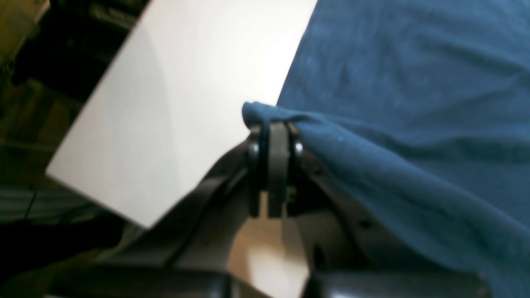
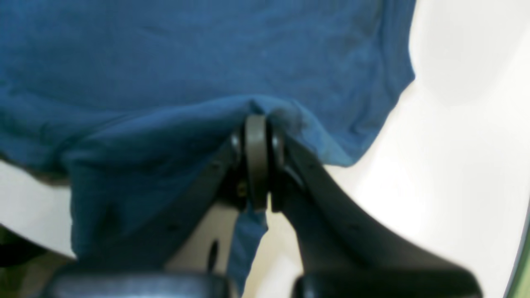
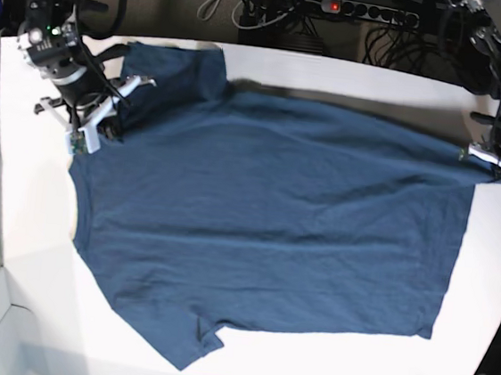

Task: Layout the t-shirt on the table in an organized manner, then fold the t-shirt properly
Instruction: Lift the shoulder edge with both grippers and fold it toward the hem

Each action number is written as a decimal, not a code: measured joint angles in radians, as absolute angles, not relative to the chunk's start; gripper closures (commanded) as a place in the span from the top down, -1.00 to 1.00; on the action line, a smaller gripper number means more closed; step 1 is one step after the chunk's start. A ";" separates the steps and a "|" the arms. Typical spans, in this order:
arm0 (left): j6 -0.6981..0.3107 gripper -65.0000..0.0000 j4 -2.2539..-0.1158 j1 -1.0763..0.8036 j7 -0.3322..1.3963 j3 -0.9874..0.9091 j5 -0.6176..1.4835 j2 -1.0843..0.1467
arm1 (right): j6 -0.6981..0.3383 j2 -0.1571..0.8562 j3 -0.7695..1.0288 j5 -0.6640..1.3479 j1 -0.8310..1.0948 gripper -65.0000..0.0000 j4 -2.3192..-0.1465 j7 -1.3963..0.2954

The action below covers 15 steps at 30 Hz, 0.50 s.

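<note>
The t-shirt (image 3: 264, 225) is spread wide over the white table (image 3: 320, 374), with one short sleeve (image 3: 185, 342) lying flat at the near edge. Soft wrinkles are seen across the middle of the cloth.

Farther back, on the robot's own left side, a corner of the shirt is pinched by the left gripper (image 1: 275, 124). Its fingers are pressed shut on a small fold of blue cloth (no gap is seen between them). On the other far side, the right gripper (image 2: 258, 118) is also clamped shut on a bunched edge, near the other sleeve (image 3: 178, 63).

Trouble could come if the two arms are pulled apart too hard. The thin cloth might be slipped out of one pinch, or the shirt might be dragged crooked. If one side is lifted higher, new wrinkles could be made.
</note>
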<state>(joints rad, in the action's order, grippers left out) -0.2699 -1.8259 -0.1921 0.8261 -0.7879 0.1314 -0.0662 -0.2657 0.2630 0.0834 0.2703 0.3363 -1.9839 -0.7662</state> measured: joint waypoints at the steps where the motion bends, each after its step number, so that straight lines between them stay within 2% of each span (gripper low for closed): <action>1: -0.270 -1.00 -1.812 -0.182 0.822 -0.788 0.131 -0.067 | -0.266 0.263 0.083 0.270 0.326 -1.00 -1.972 -0.766; 15: -0.270 -1.00 -1.728 -0.100 0.812 -0.785 0.128 -0.067 | -0.266 0.263 0.083 0.268 0.189 -1.00 -1.865 -0.769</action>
<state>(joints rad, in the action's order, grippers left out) -0.2699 -1.7275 -0.0998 0.8120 -0.7845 0.1276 -0.0666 -0.2657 0.2630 0.0830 0.2680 0.1894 -1.8648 -0.7692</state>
